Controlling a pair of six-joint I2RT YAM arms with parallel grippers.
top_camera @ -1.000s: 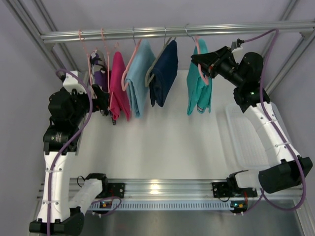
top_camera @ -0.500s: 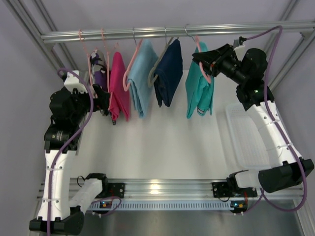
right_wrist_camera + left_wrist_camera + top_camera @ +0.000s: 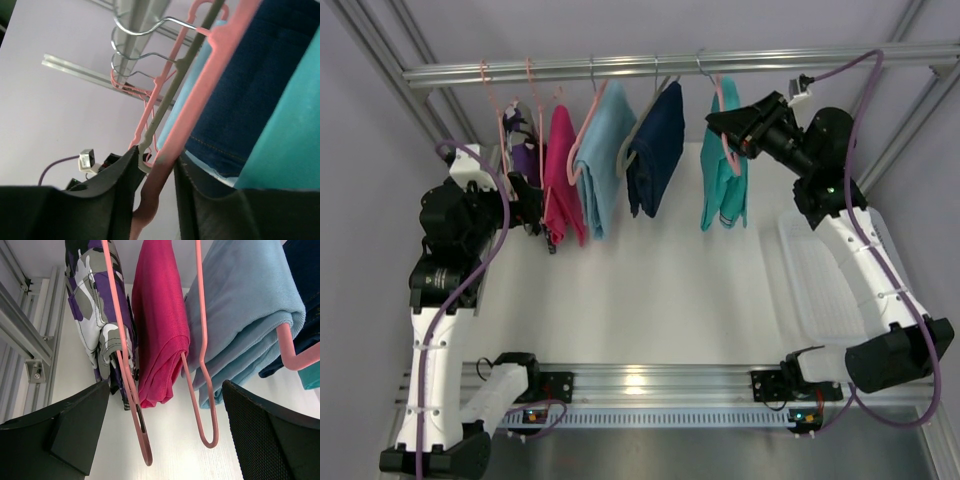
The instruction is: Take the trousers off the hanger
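Swung back a bit toward the navy garment (image 3: 653, 150), right gripper (image 3: 725, 127) stays pinched on the pink hanger (image 3: 195, 90). Teal trousers (image 3: 723, 190) hang just below its fingers. Left gripper (image 3: 165, 430) gapes wide, holding nothing, with the magenta garment (image 3: 160, 325) straight ahead.

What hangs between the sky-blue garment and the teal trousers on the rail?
Only the navy garment on its grey hanger hangs between the sky-blue garment and the trousers. The top external view shows this.

Clear tray (image 3: 804, 292) on white table (image 3: 650, 290)
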